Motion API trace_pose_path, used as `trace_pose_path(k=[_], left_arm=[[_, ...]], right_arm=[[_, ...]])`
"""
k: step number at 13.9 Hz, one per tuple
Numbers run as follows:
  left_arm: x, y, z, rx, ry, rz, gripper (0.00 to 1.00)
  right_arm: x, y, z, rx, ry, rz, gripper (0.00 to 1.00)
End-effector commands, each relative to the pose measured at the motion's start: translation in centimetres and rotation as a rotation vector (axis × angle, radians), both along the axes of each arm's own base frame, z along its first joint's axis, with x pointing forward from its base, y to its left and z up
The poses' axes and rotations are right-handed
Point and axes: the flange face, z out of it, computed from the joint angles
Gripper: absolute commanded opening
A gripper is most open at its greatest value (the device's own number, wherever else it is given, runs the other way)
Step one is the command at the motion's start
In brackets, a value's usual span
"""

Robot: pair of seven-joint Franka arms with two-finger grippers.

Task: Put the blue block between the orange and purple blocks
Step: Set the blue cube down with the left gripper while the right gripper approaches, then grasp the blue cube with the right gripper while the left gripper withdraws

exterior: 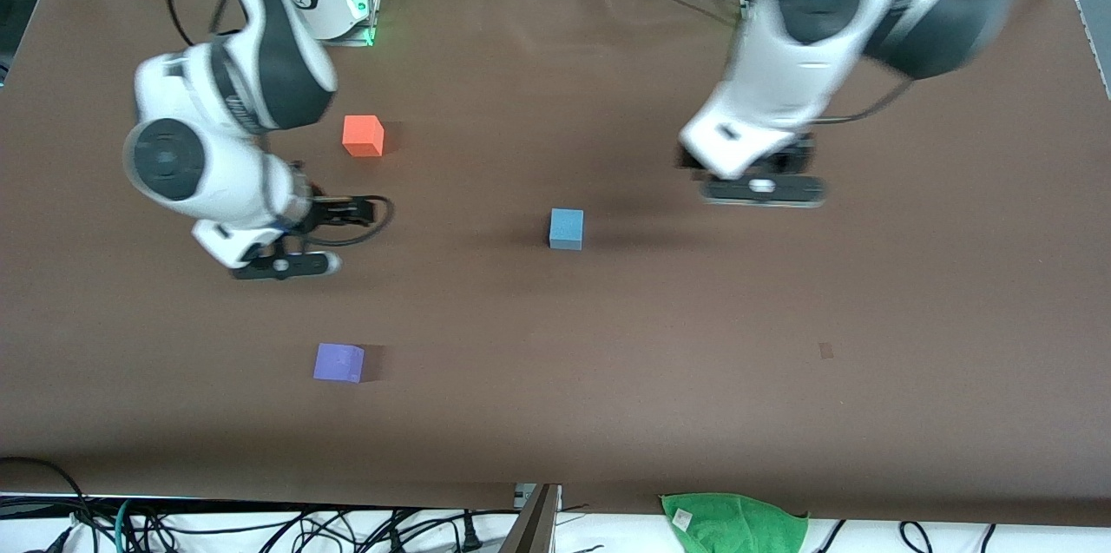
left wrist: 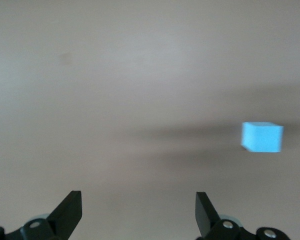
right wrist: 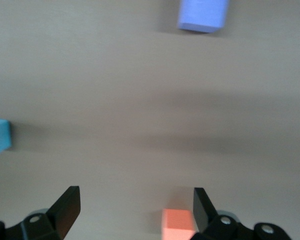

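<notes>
The blue block (exterior: 566,228) (a plain sky-blue cube) sits alone on the brown table (exterior: 694,362), between the two grippers. The left gripper (left wrist: 139,212) hangs spread and empty near it. The right gripper (right wrist: 136,209), also spread, hangs between the orange block (exterior: 363,135) and purple block (exterior: 338,362).

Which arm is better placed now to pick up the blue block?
Probably the left. The left hand is open over bare table beside the blue block. The right hand, also open, hangs between the orange block and purple block.
</notes>
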Motion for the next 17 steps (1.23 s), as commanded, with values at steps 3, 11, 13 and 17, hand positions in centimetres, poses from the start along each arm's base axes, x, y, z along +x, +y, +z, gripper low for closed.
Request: trace_pose_path(k=[3, 11, 13, 17], left_arm=[[2.1, 9.6, 0.5, 0.007, 0.049, 0.095, 1.00], [0.1, 18.5, 5.0, -0.096, -0.057, 0.029, 1.00], [-3.1, 18.3, 5.9, -0.070, -0.061, 0.024, 1.00], [-2.7, 20.6, 5.7, -0.087, -0.045, -0.011, 1.00]], right_arm=[[-3.7, 13.3, -4.8, 0.044, -0.066, -0.144, 1.00], [-8.0, 25.8, -15.3, 0.143, -0.192, -0.378, 1.00], [-8.4, 28.0, -17.7, 0.156, -0.204, -0.406, 1.00], [-10.0, 29.9, -19.1, 0.141, -0.212, -0.397, 1.00]])
